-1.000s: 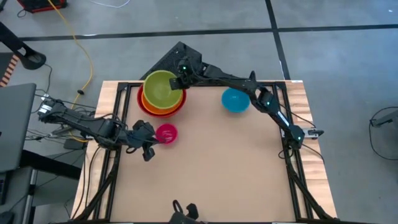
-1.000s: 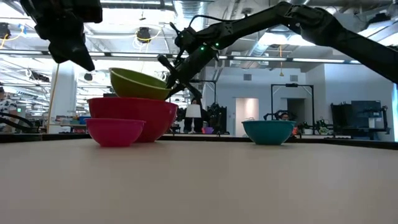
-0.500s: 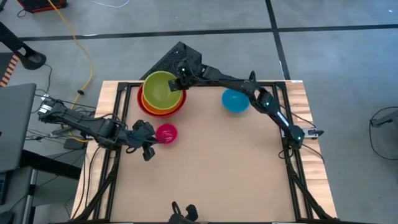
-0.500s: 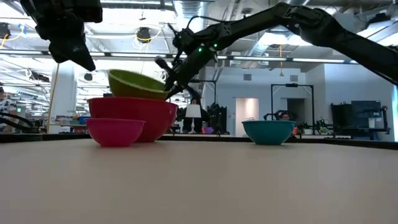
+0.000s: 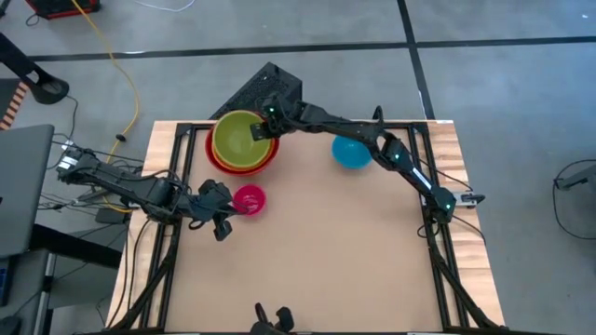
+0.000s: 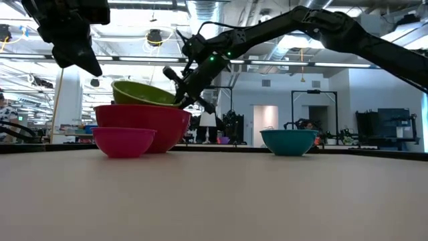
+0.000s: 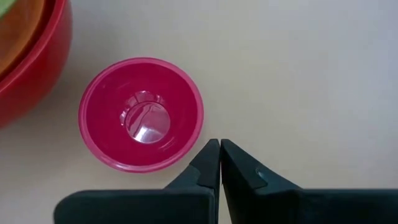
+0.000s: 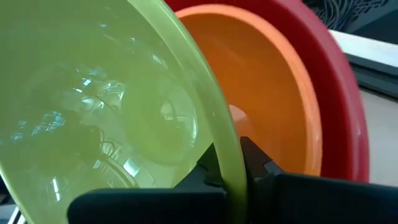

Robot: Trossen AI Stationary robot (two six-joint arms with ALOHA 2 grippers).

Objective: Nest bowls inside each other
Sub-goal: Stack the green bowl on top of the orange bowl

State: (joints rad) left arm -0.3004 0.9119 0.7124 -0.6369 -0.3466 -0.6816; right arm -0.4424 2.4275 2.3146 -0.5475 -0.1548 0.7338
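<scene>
The lime green bowl [image 5: 238, 136] hangs tilted over the stack at the table's far left, where the orange bowl [image 8: 273, 93] sits inside the red bowl [image 6: 142, 124]. My right gripper [image 5: 266, 125] is shut on the green bowl's rim. The green bowl's underside dips below the red bowl's rim in the low view. The small pink bowl [image 7: 142, 114] stands on its base in front of the stack. My left gripper [image 7: 219, 150] hovers shut just beside it, apart from it. Farther right, the blue bowl [image 5: 352, 151] stands on its base. My right gripper pinches the green bowl's rim [image 8: 229, 163] on the bowl's right side, one finger inside the bowl and one outside. The fingers slant down from the table's right. The bowl hangs tilted; whether it touches the orange bowl I cannot tell.
Black frame rails [image 5: 436, 251] run along the table's left and right sides. The brown tabletop [image 5: 335, 251] stretches bare from the bowls to the near edge. A dark box [image 5: 265, 84] lies on the floor beyond the far edge.
My right gripper has sunk a little and shifted toward the table's left with the green bowl. The bowl, still tilted, now sits lower, more squarely over the stack and partly inside the red bowl's rim.
</scene>
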